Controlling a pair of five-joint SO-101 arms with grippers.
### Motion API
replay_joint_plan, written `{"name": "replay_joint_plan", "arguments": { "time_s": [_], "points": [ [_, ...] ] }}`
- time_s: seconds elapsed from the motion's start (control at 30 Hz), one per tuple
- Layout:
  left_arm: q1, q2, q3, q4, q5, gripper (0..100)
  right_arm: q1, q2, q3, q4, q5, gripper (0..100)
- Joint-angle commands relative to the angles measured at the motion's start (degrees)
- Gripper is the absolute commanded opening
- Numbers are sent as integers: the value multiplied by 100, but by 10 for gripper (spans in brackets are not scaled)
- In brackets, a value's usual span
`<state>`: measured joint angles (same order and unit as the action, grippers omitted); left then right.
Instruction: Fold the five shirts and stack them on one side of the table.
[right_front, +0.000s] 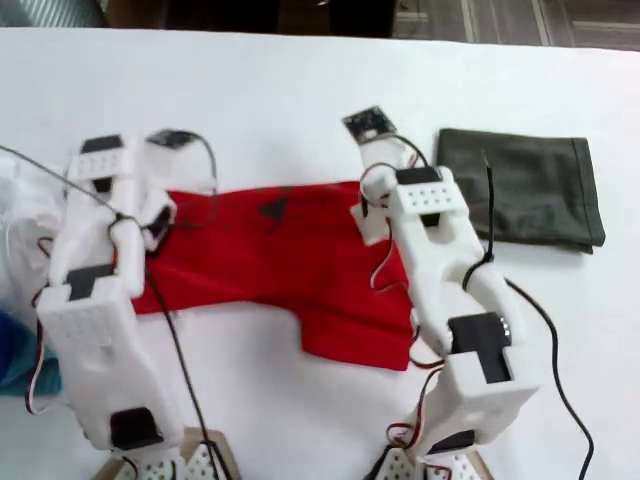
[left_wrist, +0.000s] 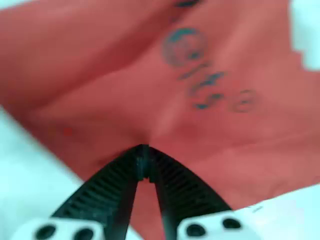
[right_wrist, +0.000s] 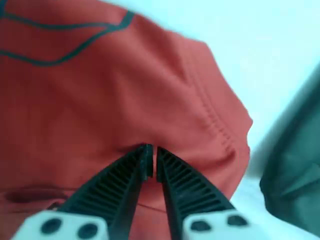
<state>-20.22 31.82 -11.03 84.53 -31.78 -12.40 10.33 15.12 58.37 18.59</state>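
Observation:
A red shirt (right_front: 270, 255) lies spread across the middle of the table, with a printed mark on it (left_wrist: 200, 75). My left gripper (left_wrist: 143, 162) is shut on the red shirt (left_wrist: 100, 65), the cloth puckering at its tips; it sits at the shirt's left end (right_front: 160, 218). My right gripper (right_wrist: 150, 161) is pinched shut on a fold of the red shirt (right_wrist: 100, 90) near its hemmed edge, at the shirt's right end (right_front: 366, 214). A folded dark green shirt (right_front: 520, 188) lies flat at the right; its edge shows beside the red cloth (right_wrist: 295, 185).
White cloth (right_front: 20, 205) and a blue item (right_front: 12, 350) sit at the left edge of the table. Cables (right_front: 550, 330) trail from both arms. The white tabletop (right_front: 300, 80) is bare behind the red shirt and in front of it.

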Motion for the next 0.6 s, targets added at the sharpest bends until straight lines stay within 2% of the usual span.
{"name": "replay_joint_plan", "arguments": {
  "time_s": [0.0,0.1,0.2,0.33,0.47,0.57],
  "points": [
    [-105,-440,-752,730,-299,26,-31,-813,-193,259,79,21],
    [-97,-659,-1226,1626,-686,26,-57,-1657,-9,356,123,21],
    [-237,-1187,-1112,1776,-1231,27,-57,-2387,325,374,132,21],
    [-519,-2207,224,1767,-3138,56,-48,-3029,888,374,132,23],
    [-1055,-3138,1956,1169,-4888,177,-31,-3345,1257,382,185,23],
    [-1240,-3622,2949,448,-5292,221,-31,-3407,1354,400,343,21]
  ]
}}
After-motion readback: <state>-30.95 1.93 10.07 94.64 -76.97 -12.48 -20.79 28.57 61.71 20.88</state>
